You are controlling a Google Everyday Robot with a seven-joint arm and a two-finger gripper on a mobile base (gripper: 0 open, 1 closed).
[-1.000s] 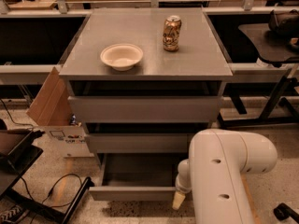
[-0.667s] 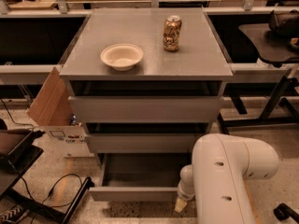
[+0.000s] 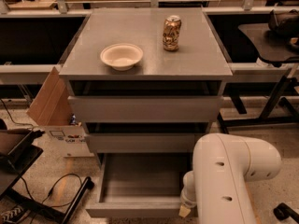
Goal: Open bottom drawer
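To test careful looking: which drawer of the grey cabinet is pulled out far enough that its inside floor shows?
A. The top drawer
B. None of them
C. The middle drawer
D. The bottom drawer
D: the bottom drawer stands out with its grey floor in view, while the top drawer and middle drawer show only their fronts; the gripper is at the right end of the open drawer's front.

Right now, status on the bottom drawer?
Gripper low at drawer front, right end. Bottom drawer open, well out. Black stand leg on floor near its left corner.
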